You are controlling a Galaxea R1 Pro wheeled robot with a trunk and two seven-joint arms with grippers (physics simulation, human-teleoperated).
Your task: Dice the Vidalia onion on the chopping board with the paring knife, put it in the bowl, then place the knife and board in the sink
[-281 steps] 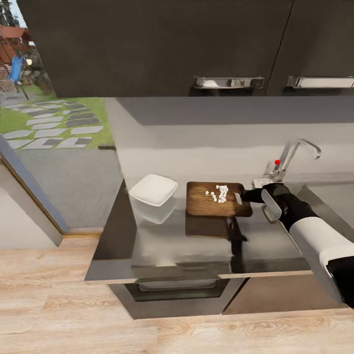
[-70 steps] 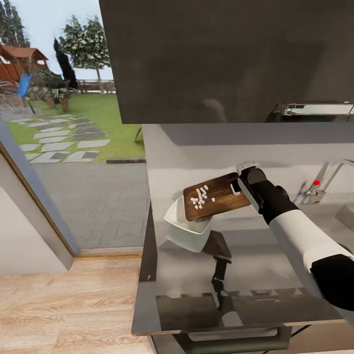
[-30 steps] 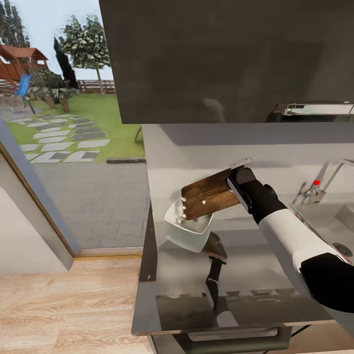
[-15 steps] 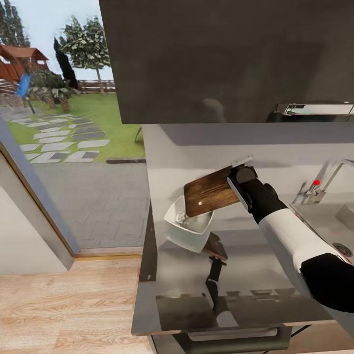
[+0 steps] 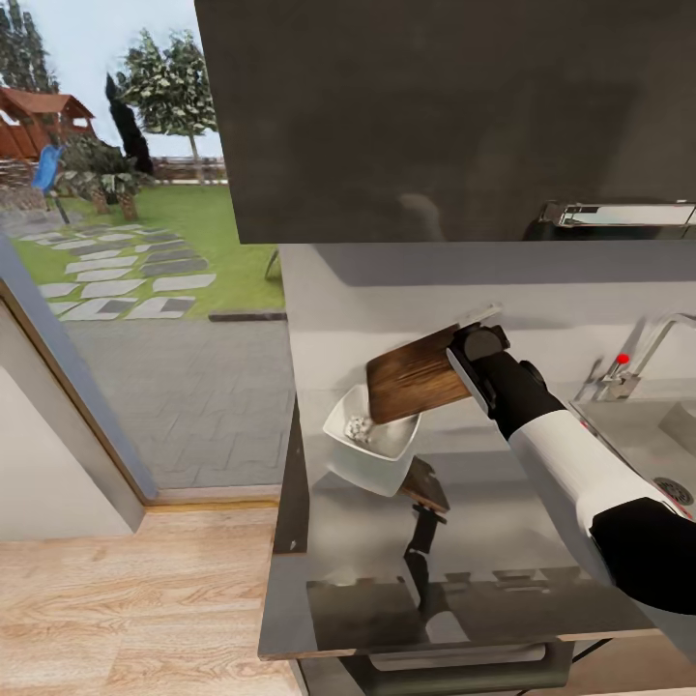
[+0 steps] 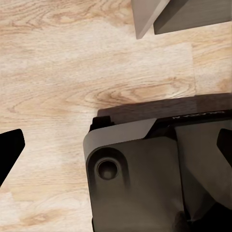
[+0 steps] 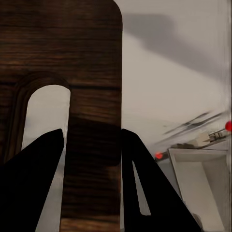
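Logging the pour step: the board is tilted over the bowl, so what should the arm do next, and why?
Probably level the chopping board and carry it toward the sink. The right tool grips its slotted end, its face looks bare, and the diced onion lies in the bowl.

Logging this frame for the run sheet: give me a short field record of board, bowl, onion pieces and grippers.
board: dark brown wooden chopping board, lifted, tilted down toward the bowl, top bare
held by: right gripper, jaws shut on the slotted end
bowl: white squarish bowl, on the dark grey glossy countertop, under the board's low edge
onion: white diced pieces, inside the bowl
left gripper: over pale wood floor, state unclear
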